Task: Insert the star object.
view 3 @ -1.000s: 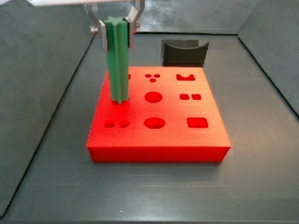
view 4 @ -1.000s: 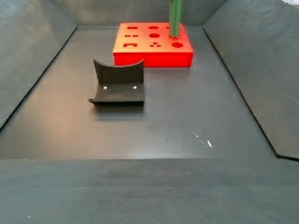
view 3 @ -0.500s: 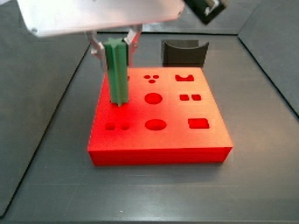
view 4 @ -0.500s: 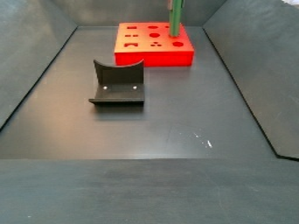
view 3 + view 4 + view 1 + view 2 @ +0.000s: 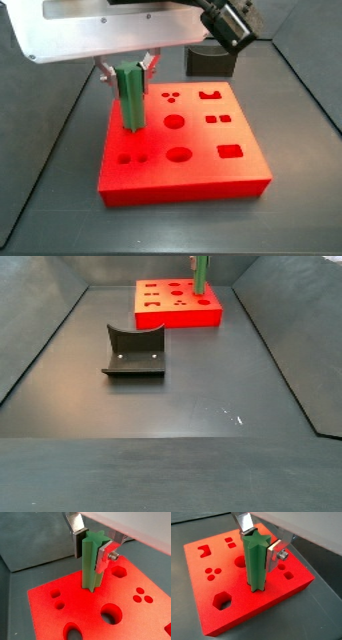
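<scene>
The star object (image 5: 132,97), a green star-section peg, stands upright with its lower end inside a hole in the red block (image 5: 181,150), near the tabletop's far edge in a side view (image 5: 198,273). The gripper (image 5: 93,547) clamps its upper part between silver fingers (image 5: 278,552). No writing is legible.

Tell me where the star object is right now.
The star object stands upright between the gripper fingers, its lower end inside a hole in the red block, seen in both wrist views.
</scene>
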Robot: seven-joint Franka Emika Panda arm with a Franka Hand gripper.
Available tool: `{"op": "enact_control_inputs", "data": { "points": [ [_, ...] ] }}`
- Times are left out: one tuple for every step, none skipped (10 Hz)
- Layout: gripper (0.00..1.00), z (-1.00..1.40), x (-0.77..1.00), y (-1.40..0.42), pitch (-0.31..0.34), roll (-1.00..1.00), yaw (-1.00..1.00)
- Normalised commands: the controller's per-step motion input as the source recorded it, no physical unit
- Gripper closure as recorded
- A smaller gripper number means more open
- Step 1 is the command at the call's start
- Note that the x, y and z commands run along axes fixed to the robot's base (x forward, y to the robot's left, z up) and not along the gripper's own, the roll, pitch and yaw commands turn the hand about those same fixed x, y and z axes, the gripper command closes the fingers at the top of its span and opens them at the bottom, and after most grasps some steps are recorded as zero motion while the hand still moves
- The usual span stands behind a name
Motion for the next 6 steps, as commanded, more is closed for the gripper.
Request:
{"op": "enact_control_inputs", "data": {
  "points": [
    [1.00,-1.00,0.09,-0.27,-0.010,0.05,-0.03],
    [1.00,-1.00,0.23,-0.11,-0.003,0.03,-0.17],
    [1.00,-0.97,0.40,0.00,0.077,0.12,-0.36],
    [1.00,-0.80,0.17,0.00,0.091,0.13,-0.20],
    [1.00,0.00,0.00,0.00,0.000,-0.01,0.00],
    [1.00,0.00,0.02,0.00,0.013,0.00,0.00]
  ]
}}
